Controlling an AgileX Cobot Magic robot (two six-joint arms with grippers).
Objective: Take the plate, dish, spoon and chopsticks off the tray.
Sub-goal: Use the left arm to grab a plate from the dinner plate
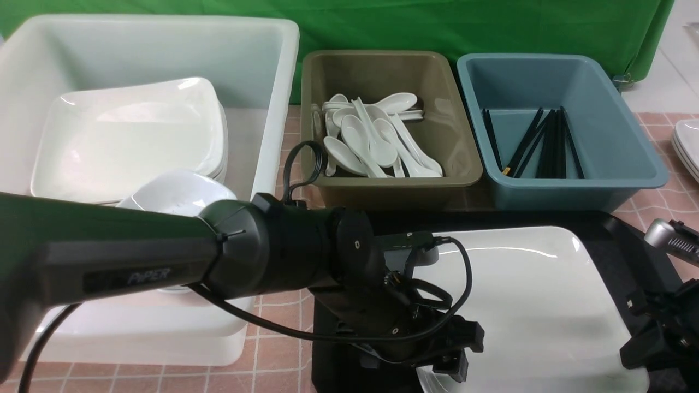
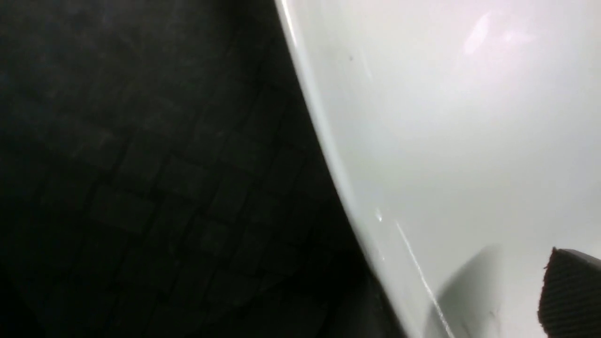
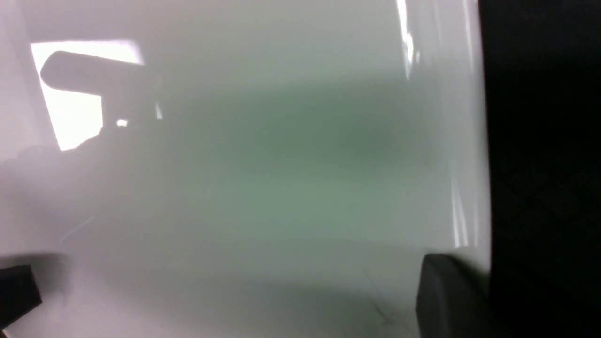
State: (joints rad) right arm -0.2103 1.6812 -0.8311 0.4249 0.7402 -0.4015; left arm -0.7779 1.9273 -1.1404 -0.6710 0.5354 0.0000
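The large white plate (image 1: 535, 305) lies on the black tray (image 1: 628, 262). My left gripper (image 1: 453, 360) is at the plate's near left rim and stands open. In the left wrist view one ribbed pad (image 2: 570, 291) hovers over the plate (image 2: 469, 141), beside the tray (image 2: 141, 188). My right gripper (image 1: 647, 349) is at the plate's near right rim, shut on it. In the right wrist view one finger (image 3: 450, 300) lies just inside the rim of the plate (image 3: 281, 188); the other is lost against the dark tray (image 3: 544, 141). A small white dish (image 1: 175, 196) sits in the white tub (image 1: 273, 136).
The tub at the left also holds stacked white plates (image 1: 131, 142). Behind the tray stand an olive bin (image 1: 458, 164) with several white spoons (image 1: 371, 136) and a blue bin (image 1: 628, 158) with black chopsticks (image 1: 546, 142). More white plates (image 1: 689, 144) lie at the far right.
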